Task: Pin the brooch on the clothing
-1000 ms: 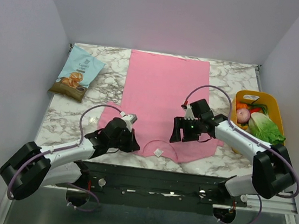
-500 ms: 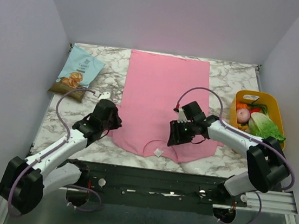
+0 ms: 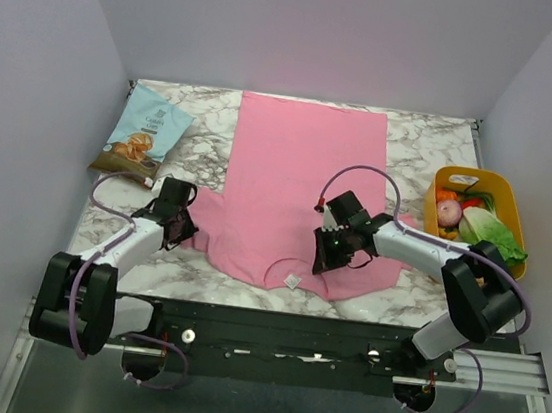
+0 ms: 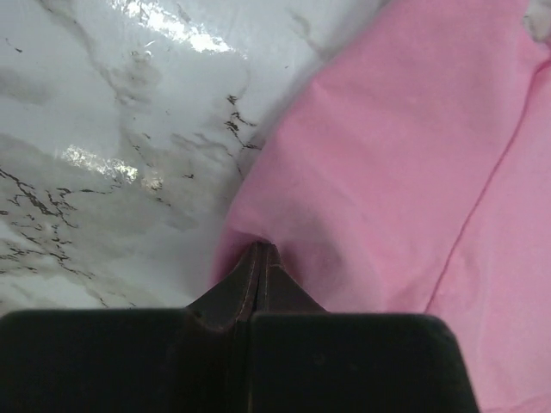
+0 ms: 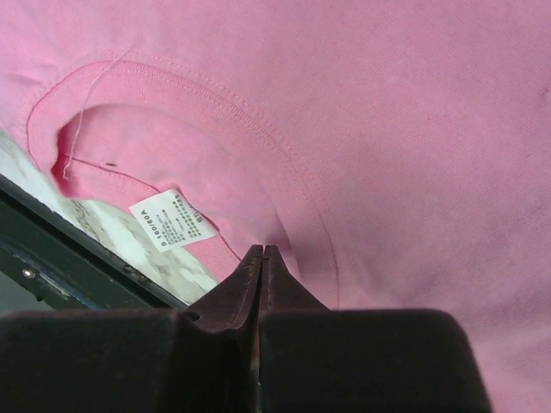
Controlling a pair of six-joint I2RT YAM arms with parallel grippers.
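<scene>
While the left pincer (image 4: 261, 255) clenches the sleeve of the pink T-shirt (image 3: 302, 159) mid-left and the right pincer (image 5: 263, 252) pinches its collar at lower centre, the brooch is unseen. Opposing tugs could rumple the fabric.

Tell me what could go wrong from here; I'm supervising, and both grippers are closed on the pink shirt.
The left gripper pinches the sleeve edge and the right gripper the fabric by the neckline: uneven pulls could bunch the T-shirt or drag it off the table's near edge. No brooch shows in any view.
</scene>
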